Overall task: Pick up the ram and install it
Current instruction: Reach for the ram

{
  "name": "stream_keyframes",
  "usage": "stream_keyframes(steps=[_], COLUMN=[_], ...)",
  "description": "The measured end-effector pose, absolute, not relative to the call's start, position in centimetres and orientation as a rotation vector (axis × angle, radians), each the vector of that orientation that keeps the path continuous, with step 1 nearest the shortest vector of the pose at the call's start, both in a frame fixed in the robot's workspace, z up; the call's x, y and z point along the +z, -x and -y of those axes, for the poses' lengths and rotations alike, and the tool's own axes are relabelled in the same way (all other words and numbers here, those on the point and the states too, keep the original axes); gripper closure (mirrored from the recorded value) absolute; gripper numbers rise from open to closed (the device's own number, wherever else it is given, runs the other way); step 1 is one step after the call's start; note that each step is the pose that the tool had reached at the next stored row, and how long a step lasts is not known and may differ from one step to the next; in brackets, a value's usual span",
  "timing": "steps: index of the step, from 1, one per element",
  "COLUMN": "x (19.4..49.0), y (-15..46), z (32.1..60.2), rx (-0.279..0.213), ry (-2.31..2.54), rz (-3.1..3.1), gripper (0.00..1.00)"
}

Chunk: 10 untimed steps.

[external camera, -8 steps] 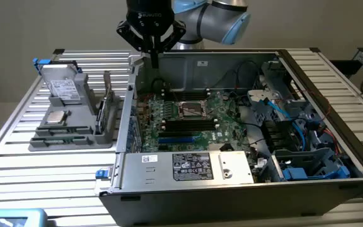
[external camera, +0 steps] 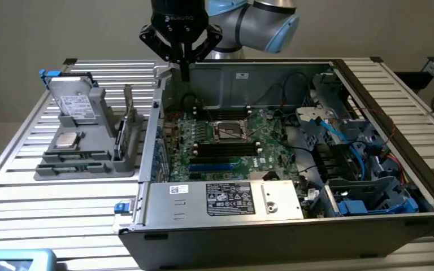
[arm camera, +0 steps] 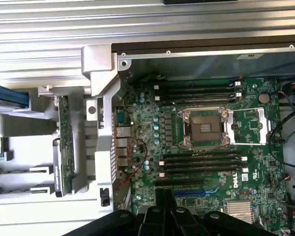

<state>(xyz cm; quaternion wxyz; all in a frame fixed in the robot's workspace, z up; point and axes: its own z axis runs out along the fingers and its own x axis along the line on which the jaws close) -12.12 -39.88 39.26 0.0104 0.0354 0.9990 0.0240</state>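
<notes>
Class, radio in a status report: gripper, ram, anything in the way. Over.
Gripper shut, empty, above the open case. Ram on edge in grey holder beside case, untouched. Case wall between them.

my tool (external camera: 185, 72) is matt black. the bench (external camera: 13, 175) is ribbed bare metal with a dull sheen. the case (external camera: 293, 234) is dark matt sheet metal. the motherboard (external camera: 266, 132) and the ram (arm camera: 65, 137) are green circuit board, faintly glossy. the holder (external camera: 89, 165) looks like grey matt plastic.
</notes>
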Motion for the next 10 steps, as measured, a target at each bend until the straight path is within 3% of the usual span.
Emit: stream_keyframes(steps=[10], x=[39.3], y=[13.5], z=[39.9], rx=[0.075], ry=[-0.11], rz=[-3.118], gripper=[0.89])
